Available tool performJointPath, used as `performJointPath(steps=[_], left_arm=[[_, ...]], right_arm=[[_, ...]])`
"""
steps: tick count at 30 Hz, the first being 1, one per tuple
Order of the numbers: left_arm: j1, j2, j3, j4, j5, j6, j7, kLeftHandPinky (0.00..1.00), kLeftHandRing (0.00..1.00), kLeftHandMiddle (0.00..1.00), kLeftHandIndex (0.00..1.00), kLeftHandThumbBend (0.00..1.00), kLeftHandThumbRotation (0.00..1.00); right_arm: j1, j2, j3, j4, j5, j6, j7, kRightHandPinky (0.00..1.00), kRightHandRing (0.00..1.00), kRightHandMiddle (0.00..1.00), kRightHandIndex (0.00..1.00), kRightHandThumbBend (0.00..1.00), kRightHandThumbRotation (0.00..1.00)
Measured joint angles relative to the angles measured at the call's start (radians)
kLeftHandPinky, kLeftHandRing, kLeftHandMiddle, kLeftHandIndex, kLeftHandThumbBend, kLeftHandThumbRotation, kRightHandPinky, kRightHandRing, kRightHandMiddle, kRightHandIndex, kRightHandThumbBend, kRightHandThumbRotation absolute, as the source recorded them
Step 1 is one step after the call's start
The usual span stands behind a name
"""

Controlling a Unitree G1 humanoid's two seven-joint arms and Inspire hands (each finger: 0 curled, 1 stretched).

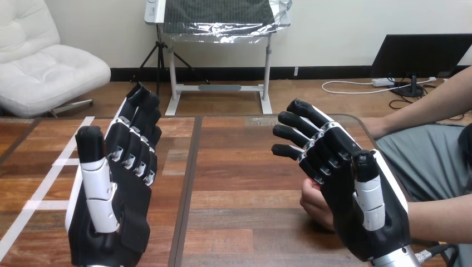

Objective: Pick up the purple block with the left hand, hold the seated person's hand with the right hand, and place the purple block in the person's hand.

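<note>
Since both hands are raised in front of the camera, you get a decent look at them. Over in the lower left of the frame, the left hand (119,214) has its fingers straight and close together, pointing up toward the far edge, thumb upright beside them, and nothing in it. Lower right, the right hand (346,201) has its fingers loosely bent and fanned out toward the upper left, thumb sticking up, and it isn't gripping anything either.

Low in the frame, the person's hand (314,201) pokes out from behind the left edge of the right hand. It's loosely closed and looks to be resting on the counter (239,167). The robot's palm covers most of it, so I can't tell if the two are touching, but no robot finger wraps round it. Behind it, the person's forearm (445,214) comes in from the lower right edge. Their other arm (434,97) comes in from the upper right and ends by the counter's rounded far right corner.

Room-wise, the strip between the two hands is bare wood all the way from the far edge to the bottom of the frame. A dark seam (187,183) runs down it, just right of the left hand. The counter's far edge crosses the frame about level with the fingertips of the left hand. White tape lines (44,204) cross the wood at the far left, just beside that hand.
</note>
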Motion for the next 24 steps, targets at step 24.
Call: performJointPath(steps=[24], left_arm=[[0.000,0.000,-0.001,0.000,0.003,0.000,0.004,1.00,0.96,0.94,0.92,0.73,0.97]], right_arm=[[0.000,-0.001,-0.001,0.000,0.001,0.000,0.002,0.79,0.85,0.85,0.86,0.88,0.82]])
